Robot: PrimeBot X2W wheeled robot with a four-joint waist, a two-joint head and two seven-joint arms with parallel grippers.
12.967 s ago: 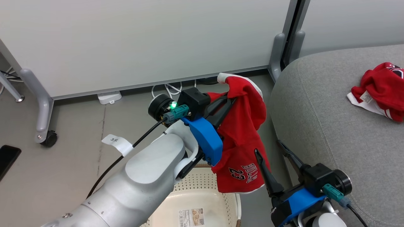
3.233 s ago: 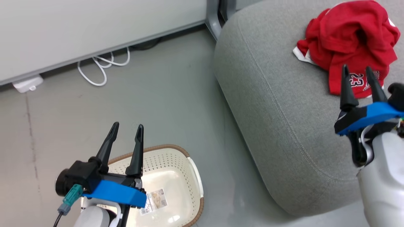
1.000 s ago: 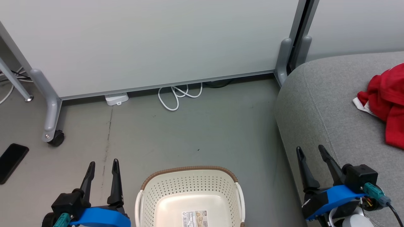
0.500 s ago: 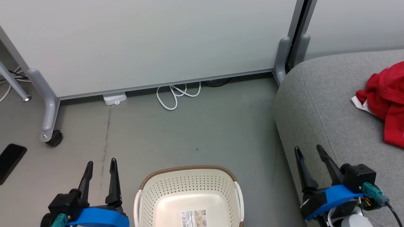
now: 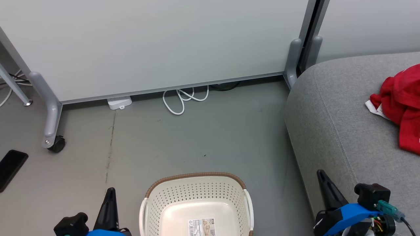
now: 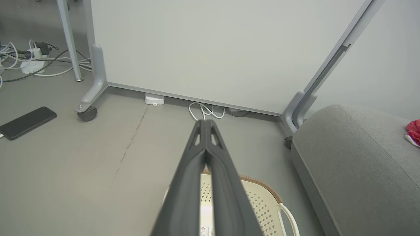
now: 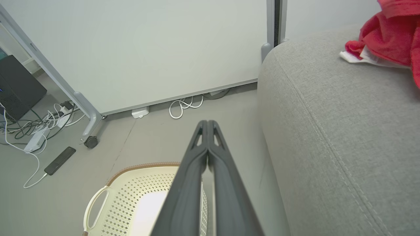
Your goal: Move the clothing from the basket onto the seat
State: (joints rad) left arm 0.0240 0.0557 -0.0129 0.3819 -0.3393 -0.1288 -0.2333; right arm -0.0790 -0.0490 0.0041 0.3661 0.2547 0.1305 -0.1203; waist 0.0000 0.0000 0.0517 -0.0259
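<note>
Right tool (image 5: 321,175), black tapered fingers (image 5: 329,193), blue cover (image 5: 346,212), teal plug (image 5: 384,206), black cable (image 5: 408,225)

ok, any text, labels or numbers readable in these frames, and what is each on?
Sticker on the floor of the basket: a barcode and small print, too small to read.
White patch at the edge of the clothing on the seat: tag or trim, nothing legible.
No other text can be read.
</note>
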